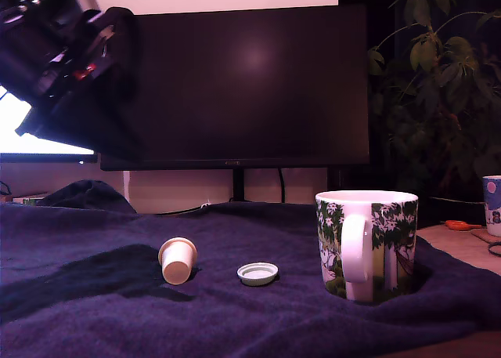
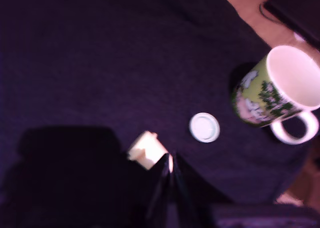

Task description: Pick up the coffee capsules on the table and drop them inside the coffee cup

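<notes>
The arm (image 1: pixel 66 56) is a bulky black body of blocky, angular housings in front of the dark monitor's (image 1: pixel 250 84) left edge on the exterior view's left. Its casing looks matte, with pale grey edges on the upper blocks and a small red spot among the darker parts. In the wrist view the hand (image 2: pixel 171 175) shows as two thin black fingers (image 2: pixel 161 188), flat and tapering, their tips pressed close together with only a sliver between them.
</notes>
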### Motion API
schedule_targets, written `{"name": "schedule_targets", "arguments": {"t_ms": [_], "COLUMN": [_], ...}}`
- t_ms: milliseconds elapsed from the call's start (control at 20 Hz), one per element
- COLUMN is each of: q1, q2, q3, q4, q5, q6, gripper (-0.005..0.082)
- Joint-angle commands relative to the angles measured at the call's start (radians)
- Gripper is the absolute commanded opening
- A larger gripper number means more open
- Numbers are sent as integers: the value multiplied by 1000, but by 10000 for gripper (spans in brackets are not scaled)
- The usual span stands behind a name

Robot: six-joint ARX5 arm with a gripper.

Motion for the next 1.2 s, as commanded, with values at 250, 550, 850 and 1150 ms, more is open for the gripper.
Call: {"name": "schedule_targets", "arguments": {"t_ms": [250, 550, 850, 1150], "q1": [-166, -243, -279, -304], "q2": [-49, -133, -162, -180], "q3": [-90, -104, -246, -460], "q4": [94, 106, 344, 752], "q5": [-236, -380, -475, -573], "q6": [-145, -200, -244, -272], "gripper": [203, 607, 605, 604]}}
